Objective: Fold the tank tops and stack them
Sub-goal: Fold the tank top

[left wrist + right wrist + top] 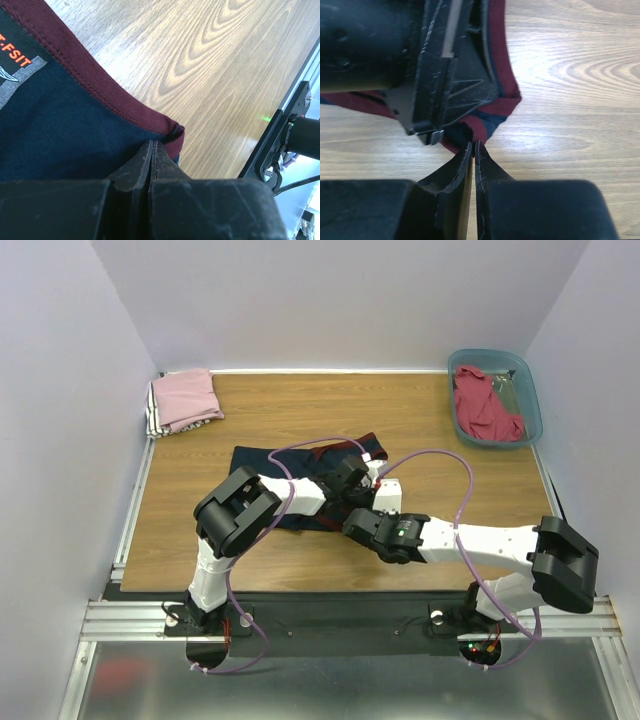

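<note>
Left wrist: the left gripper (151, 146) clamps a corner of the navy jersey (65, 130). The right gripper (473, 147) is closed at that corner, perhaps gripping it.

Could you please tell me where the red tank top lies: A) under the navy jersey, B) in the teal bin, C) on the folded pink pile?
B: the red tank top lies crumpled inside the teal bin, far right in the top view.

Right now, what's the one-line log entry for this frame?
item: navy maroon-trimmed cloth jersey flat on table | left gripper: shut on its corner | right gripper: shut at its trim, grip unclear
</note>
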`<action>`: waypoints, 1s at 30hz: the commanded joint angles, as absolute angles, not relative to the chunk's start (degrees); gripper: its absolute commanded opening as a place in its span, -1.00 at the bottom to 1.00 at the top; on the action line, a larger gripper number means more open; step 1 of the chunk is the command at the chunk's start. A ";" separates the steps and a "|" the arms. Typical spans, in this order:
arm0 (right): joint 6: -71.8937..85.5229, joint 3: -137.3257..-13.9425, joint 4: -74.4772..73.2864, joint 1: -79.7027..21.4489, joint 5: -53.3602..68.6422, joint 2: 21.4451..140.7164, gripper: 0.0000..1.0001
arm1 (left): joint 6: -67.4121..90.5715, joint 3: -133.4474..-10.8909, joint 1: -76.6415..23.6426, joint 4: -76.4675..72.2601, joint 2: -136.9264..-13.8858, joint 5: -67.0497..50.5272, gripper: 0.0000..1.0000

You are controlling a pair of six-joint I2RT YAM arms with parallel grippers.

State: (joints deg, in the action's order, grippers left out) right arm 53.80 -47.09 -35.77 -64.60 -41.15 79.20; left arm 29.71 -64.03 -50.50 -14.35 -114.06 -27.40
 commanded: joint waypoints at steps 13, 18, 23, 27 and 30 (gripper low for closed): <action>52.12 -49.75 -37.44 -61.61 -43.24 79.28 -0.78 | 30.23 -69.43 -47.82 -11.42 -106.18 -25.67 -0.25; 51.42 -50.89 -37.44 -60.65 -43.42 80.59 -0.77 | 34.88 -66.80 -44.04 -11.86 -102.40 -21.54 -0.25; 49.58 -52.03 -36.66 -57.84 -43.24 83.31 -0.77 | 38.05 -61.27 -40.70 -12.22 -96.60 -16.18 -0.33; 46.68 -51.59 -33.67 -54.50 -41.22 84.64 -0.77 | 38.50 -58.10 -39.82 -12.22 -94.13 -14.68 -0.41; 44.13 -51.42 -31.21 -52.04 -39.20 85.86 -0.77 | 39.02 -55.65 -39.81 -12.04 -93.43 -13.36 -0.50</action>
State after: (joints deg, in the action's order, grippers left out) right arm 47.68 -50.33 -35.40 -54.68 -40.10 85.19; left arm 38.00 -58.65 -39.29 -11.46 -95.68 -15.77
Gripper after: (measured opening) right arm 0.116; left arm 0.265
